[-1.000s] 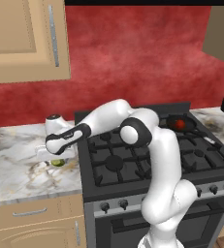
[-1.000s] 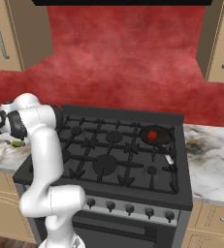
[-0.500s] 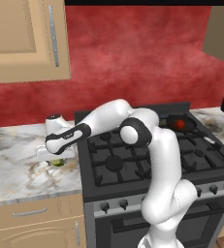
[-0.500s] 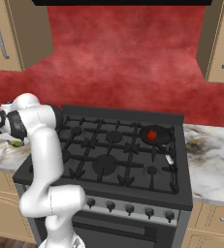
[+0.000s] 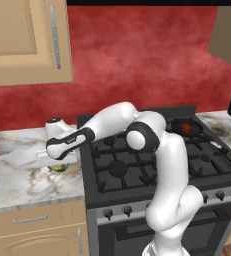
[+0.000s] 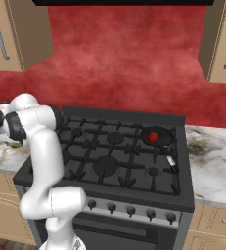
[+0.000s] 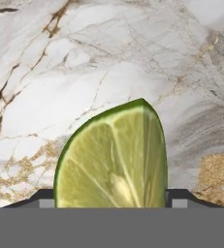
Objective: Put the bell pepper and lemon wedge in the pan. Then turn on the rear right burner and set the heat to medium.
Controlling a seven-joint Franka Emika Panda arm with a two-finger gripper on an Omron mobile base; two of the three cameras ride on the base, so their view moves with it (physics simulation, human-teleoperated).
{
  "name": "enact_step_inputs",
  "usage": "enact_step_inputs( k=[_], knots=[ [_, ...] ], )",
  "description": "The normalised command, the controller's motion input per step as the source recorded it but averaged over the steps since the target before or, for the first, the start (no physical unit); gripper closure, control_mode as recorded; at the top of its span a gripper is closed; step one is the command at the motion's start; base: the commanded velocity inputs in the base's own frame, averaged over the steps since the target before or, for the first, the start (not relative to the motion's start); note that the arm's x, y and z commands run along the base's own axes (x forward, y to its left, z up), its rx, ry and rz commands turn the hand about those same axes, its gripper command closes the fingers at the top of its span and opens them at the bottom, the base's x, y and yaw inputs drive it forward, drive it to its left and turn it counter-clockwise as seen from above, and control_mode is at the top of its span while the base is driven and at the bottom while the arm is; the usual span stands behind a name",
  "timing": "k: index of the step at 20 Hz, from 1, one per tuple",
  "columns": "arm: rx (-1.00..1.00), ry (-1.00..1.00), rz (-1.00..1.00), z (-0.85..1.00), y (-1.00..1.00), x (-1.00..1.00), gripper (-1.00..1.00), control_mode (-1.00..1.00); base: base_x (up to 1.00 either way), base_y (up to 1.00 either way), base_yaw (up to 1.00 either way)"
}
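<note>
Hovering my tool (image 5: 58, 161) right over the lemon wedge (image 7: 114, 157) on the tabletop (image 5: 17, 175) left of the stove, dark tips flanking it, can't tell if gripped; pan (image 6: 156, 136) sits far right.

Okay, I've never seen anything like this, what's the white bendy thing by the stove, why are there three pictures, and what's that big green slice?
It is a rendered kitchen. The white thing is a robot arm, reaching out to its left over a marble counter. Two pictures come from cameras on its base, behind it on either side. The third comes from a camera on its hand, looking down past its jaws. The gripper is low over the counter, and the green slice is a lemon wedge lying there, right between the jaws. They sit close on both sides of it, though a firm grip cannot be confirmed. On the stove, a small black pan sits at the rear right with a red bell pepper in it.
</note>
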Motion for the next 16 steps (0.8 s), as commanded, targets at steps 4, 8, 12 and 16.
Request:
enact_step_inputs(
  k=[4,8,12,16],
  knots=[
    [0.04,-0.14,0.00,0.43,-0.46,-0.53,1.00,-1.00,0.00,0.00,0.00],
    [0.07,-0.18,0.00,0.56,-0.63,-0.57,1.00,-1.00,0.00,0.00,0.00],
    [0.08,-0.12,0.01,0.50,-0.84,-0.37,1.00,-1.00,0.00,0.00,0.00],
    [0.08,-0.08,0.04,0.39,-1.00,-0.05,1.00,-1.00,0.00,0.00,0.00]
  ],
)
